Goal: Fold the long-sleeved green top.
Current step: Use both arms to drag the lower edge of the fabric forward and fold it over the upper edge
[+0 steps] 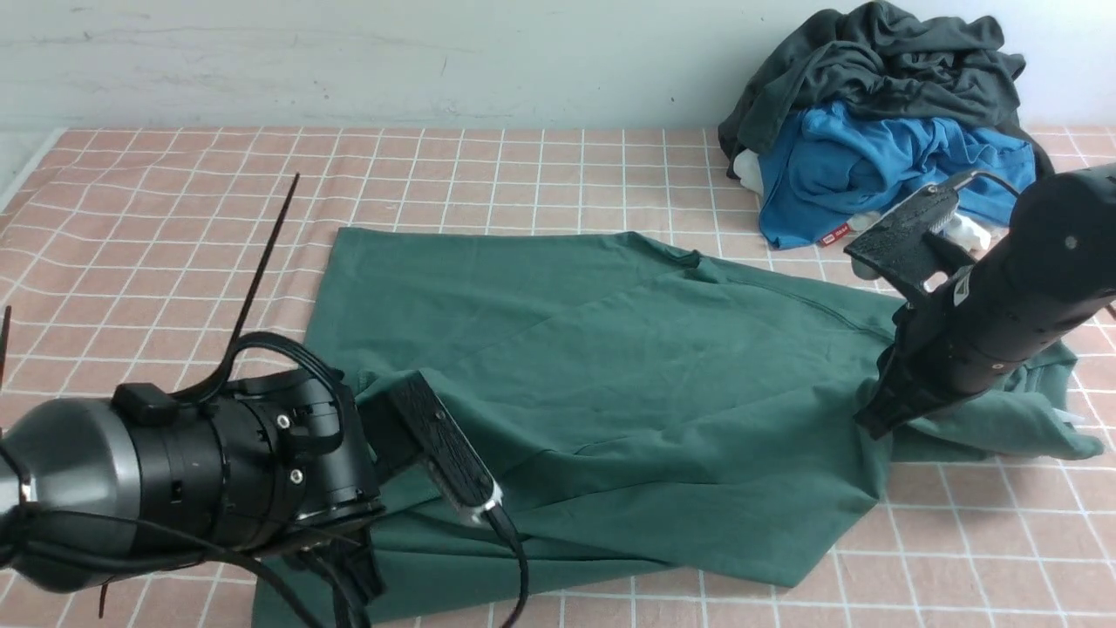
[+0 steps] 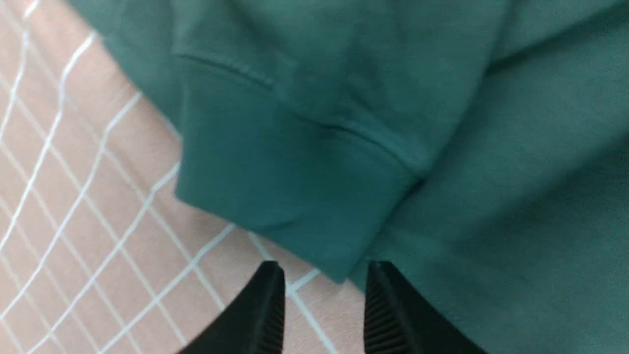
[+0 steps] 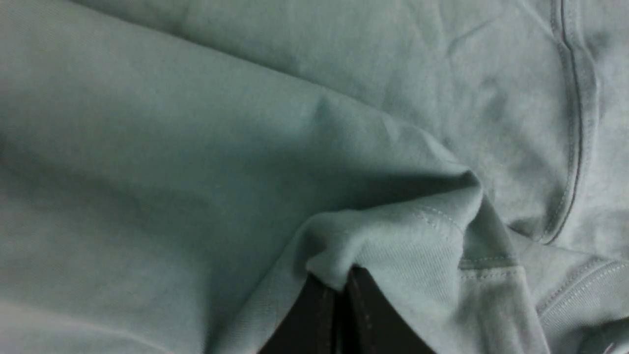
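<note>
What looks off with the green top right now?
The green top lies askew and rumpled: its right end is bunched where the right gripper pinches a fold, and one cuff lies loose before the open left gripper.

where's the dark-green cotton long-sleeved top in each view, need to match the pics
Front view: dark-green cotton long-sleeved top spread mid-table, between both arms.
Left wrist view: covers most of the picture; its ribbed cuff lies just ahead of the open left gripper.
Right wrist view: fills the picture; a fold is pinched in the shut right gripper.
Shared landmark: pink white-gridded tablecloth, front and left wrist only.
</note>
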